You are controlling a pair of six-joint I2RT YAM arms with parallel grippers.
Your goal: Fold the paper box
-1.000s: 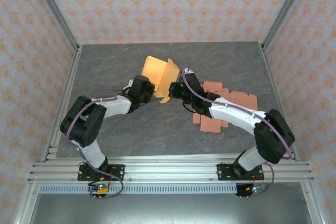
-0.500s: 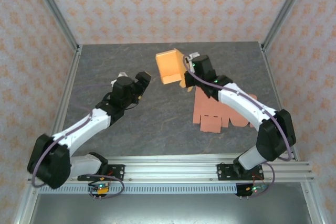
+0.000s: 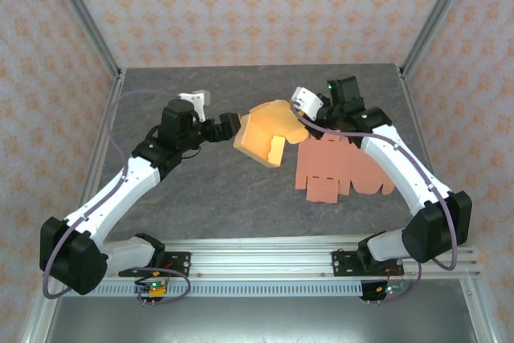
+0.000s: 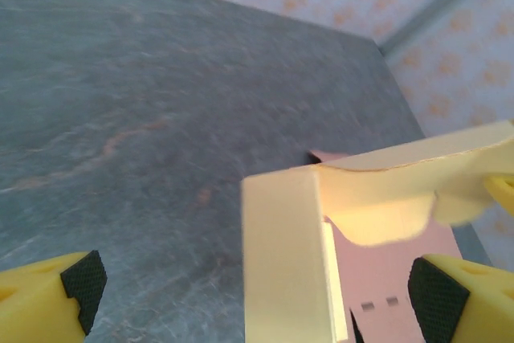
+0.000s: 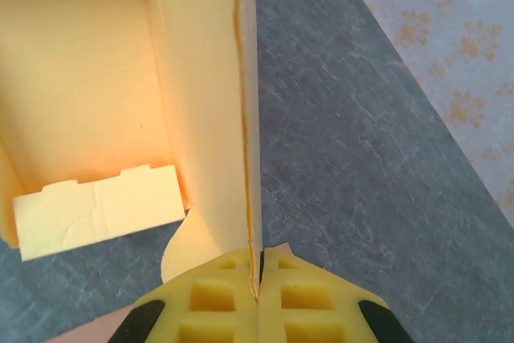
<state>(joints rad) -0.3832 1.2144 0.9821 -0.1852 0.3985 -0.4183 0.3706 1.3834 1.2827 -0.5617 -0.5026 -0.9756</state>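
The yellow paper box (image 3: 261, 136), partly folded, hangs tilted above the middle of the table. My right gripper (image 3: 299, 115) is shut on its right wall; in the right wrist view that wall's edge runs straight into the closed yellow fingertips (image 5: 229, 295), with the box's open inside (image 5: 88, 102) to the left. My left gripper (image 3: 228, 123) is open at the box's left side. In the left wrist view a folded corner of the box (image 4: 281, 263) sits between the wide-apart fingertips (image 4: 48, 303); I cannot tell whether they touch it.
Flat pink cardboard blanks (image 3: 341, 168) lie on the grey table (image 3: 177, 190) under and to the right of the box, also seen as pink sheet (image 4: 393, 279). Metal frame posts and patterned walls enclose the table.
My left gripper let go of the box, opened wide and came back to its left side. My right gripper lifted the box, turned it and carried it toward the table's middle.
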